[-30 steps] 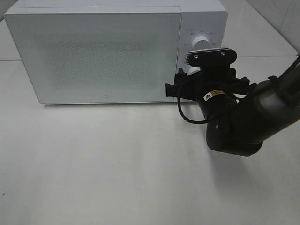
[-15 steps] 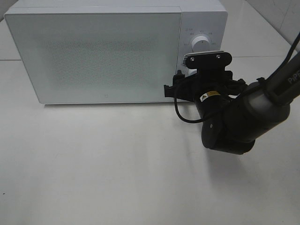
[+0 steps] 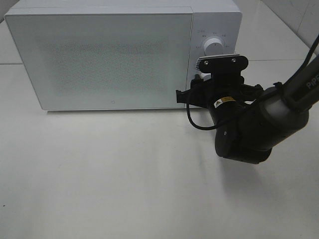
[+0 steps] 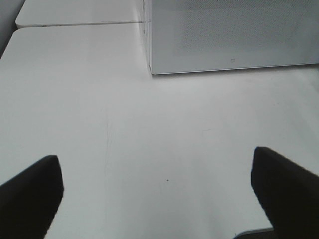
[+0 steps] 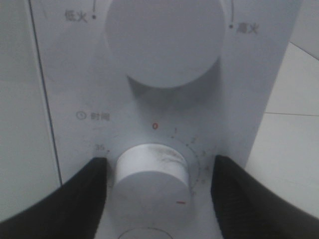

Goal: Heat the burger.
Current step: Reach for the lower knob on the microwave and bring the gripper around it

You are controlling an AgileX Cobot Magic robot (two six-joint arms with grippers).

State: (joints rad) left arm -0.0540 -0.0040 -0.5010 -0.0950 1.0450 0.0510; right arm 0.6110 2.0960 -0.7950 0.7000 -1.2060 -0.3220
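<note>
The burger is hidden; the white microwave (image 3: 114,55) stands with its door closed. My right gripper (image 5: 155,174) is pressed up to the control panel, open. Its two black fingers (image 5: 75,199) flank the lower timer knob (image 5: 152,181), with a narrow gap on each side. That knob's red mark points down toward the right, away from the red 0. The upper power knob (image 5: 167,40) sits just above it. In the high view the right arm (image 3: 249,129) covers the lower knob. My left gripper (image 4: 159,199) hangs open over bare table, nothing between its fingers (image 4: 30,194).
The microwave's front corner (image 4: 149,69) lies ahead of the left gripper. White tabletop (image 3: 99,174) stretches in front of the microwave. A black cable (image 3: 197,124) loops off the right wrist. The tiled wall (image 3: 299,15) is at the back right.
The right arm has shifted slightly left and down at the control panel, then held. Its fingers have drawn in a little around the timer knob. The left gripper has not changed.
</note>
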